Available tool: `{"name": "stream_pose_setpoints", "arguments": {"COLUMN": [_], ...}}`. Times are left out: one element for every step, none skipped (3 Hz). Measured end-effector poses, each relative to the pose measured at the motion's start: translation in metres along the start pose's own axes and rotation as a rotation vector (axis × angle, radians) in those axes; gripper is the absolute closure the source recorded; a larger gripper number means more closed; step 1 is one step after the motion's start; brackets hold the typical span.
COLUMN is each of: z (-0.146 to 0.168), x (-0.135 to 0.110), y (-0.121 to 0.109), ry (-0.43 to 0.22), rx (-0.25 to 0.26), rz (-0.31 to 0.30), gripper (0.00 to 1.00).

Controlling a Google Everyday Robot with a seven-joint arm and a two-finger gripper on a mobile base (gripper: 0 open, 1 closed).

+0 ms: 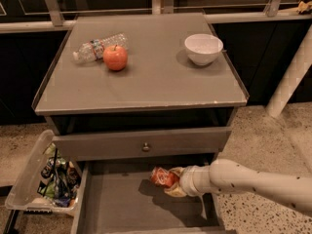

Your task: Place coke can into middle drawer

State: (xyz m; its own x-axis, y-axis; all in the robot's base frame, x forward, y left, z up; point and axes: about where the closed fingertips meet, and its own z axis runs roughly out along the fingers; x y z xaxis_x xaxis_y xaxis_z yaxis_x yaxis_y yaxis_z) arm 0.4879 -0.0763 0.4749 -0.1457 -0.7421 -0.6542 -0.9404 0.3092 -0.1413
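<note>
1 camera view looks down on a grey, flat-topped cabinet (161,82) from the front. On its top, a red apple (115,57) is seen at the rear left, touching a clear plastic bottle (97,47) that lies on its side just behind it. A white round bowl (204,48) stands upright at the rear right, well apart from the apple.

Below the top, a grey drawer front with a small round knob (146,147) is shut. Beneath it, the wide grey middle drawer (117,206) is pulled out, and its smooth flat floor and low side walls are exposed.

The white, speckled robot arm (258,182) is extended from the right edge over the right part of this drawer. The gripper (171,179) is positioned at the arm's left end, above the drawer's rear-centre area, just below the knobbed drawer front. Its 2 fingers are clamped on the small red-orange coke can (161,176), which is held tilted on its side, pointing left. The can is located inside the drawer's outline, and a dark shadow is cast on the floor beneath it; whether the can touches the floor cannot be told.

To the left of the cabinet, a clear plastic bin (27,182) filled with assorted packets is tilted outward. A speckled stone floor (263,135) is visible at the right, with a white slanted post (291,74) rising from it.
</note>
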Motion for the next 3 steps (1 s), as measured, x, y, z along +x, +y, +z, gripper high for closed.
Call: {"name": "stream_pose_setpoints", "arguments": {"z": [0.030,0.051,0.068], "x": [0.012,0.022,0.032], "y": [-0.006,-0.008,-0.008], "ry": [-0.059,-0.072,-0.063], "rx": [0.007,-0.001,-0.011], "rz": [-0.005,-0.019,-0.024], "gripper": [1.00,1.00,1.00]}}
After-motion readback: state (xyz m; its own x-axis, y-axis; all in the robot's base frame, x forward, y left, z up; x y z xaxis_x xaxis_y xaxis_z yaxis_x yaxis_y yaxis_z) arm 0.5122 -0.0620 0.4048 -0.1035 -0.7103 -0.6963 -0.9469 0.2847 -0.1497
